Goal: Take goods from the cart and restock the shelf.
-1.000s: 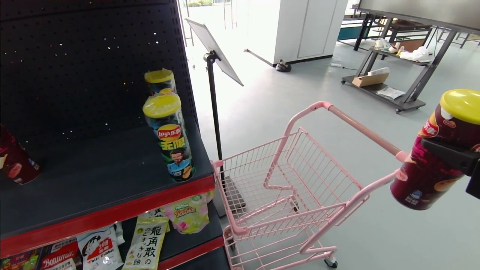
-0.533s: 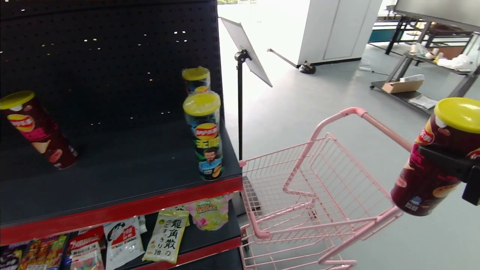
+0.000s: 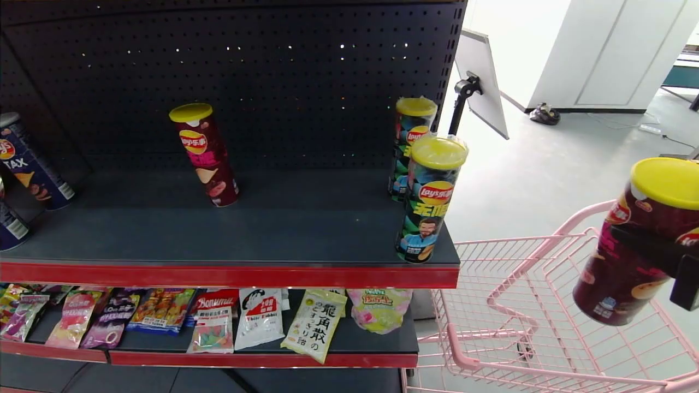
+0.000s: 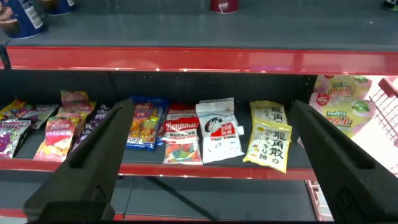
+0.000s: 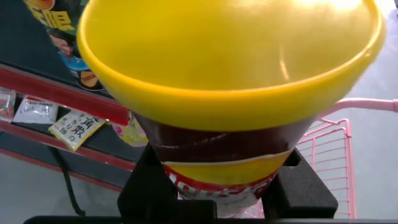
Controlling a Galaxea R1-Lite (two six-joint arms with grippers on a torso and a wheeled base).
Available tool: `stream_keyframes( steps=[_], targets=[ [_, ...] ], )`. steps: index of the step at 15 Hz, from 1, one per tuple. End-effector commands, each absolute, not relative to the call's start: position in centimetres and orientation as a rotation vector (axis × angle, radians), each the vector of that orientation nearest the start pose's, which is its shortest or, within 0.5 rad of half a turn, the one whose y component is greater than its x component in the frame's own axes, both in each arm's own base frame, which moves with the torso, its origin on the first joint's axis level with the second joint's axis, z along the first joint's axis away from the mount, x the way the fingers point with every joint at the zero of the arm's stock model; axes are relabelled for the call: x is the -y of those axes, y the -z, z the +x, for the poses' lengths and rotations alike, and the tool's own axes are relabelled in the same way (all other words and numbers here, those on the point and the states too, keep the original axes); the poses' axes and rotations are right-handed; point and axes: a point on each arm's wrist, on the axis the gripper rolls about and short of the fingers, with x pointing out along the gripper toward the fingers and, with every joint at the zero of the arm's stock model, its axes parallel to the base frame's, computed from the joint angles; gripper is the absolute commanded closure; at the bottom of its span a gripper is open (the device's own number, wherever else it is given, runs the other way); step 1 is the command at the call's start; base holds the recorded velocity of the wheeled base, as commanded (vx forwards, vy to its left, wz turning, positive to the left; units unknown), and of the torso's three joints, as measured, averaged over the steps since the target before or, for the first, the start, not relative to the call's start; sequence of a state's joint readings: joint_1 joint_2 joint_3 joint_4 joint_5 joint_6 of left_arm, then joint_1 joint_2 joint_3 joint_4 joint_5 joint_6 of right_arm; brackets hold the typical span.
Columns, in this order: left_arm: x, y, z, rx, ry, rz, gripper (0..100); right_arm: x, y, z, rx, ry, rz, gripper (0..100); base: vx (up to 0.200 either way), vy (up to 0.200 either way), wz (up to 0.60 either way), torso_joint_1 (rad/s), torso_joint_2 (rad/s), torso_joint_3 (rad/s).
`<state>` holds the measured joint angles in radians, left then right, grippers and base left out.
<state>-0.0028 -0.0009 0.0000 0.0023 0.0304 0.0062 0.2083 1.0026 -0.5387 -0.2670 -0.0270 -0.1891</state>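
Note:
My right gripper [image 3: 652,251] is shut on a maroon chips can [image 3: 628,256] with a yellow lid [image 5: 230,56], held tilted in the air above the pink cart [image 3: 524,322], to the right of the shelf. The dark top shelf [image 3: 246,229] carries another maroon can [image 3: 205,155] standing mid-shelf and two green-and-black cans [image 3: 431,196] at its right end. My left gripper [image 4: 211,155] is open and holds nothing; it faces the lower shelf's snack bags [image 4: 214,130].
Blue cans [image 3: 30,164] stand at the top shelf's left end. Snack bags [image 3: 262,322] line the lower shelf. A tilted sign on a black pole [image 3: 480,76] stands between shelf and cart. Open grey floor lies beyond the cart.
The head camera has swung left, so the shelf now spans most of the picture and the cart sits at the right edge. The right gripper still holds the maroon can.

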Motion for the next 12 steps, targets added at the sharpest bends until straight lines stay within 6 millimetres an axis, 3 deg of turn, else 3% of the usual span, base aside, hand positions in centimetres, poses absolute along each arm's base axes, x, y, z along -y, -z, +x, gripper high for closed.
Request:
stream_keyframes(
  steps=[1, 6, 12],
  targets=[
    [-0.07, -7.57, -2.29, 0.000, -0.029, 0.006, 0, -2.34, -22.21, 12.17, -0.160, -0.183, -0.203, 100, 0.000, 0.000, 0.00, 0.000, 0.00, 0.000],
    [-0.07, -7.53, -2.28, -0.002, -0.028, 0.006, 0, -2.26, -22.36, 11.99, -0.142, -0.182, -0.192, 100, 0.000, 0.000, 0.00, 0.000, 0.00, 0.000],
    [-0.07, -7.53, -2.28, -0.002, -0.029, 0.006, 0, -2.28, -22.36, 11.99, -0.141, -0.190, -0.192, 100, -0.200, 0.000, 0.00, -0.001, 0.00, 0.002]
  ],
)
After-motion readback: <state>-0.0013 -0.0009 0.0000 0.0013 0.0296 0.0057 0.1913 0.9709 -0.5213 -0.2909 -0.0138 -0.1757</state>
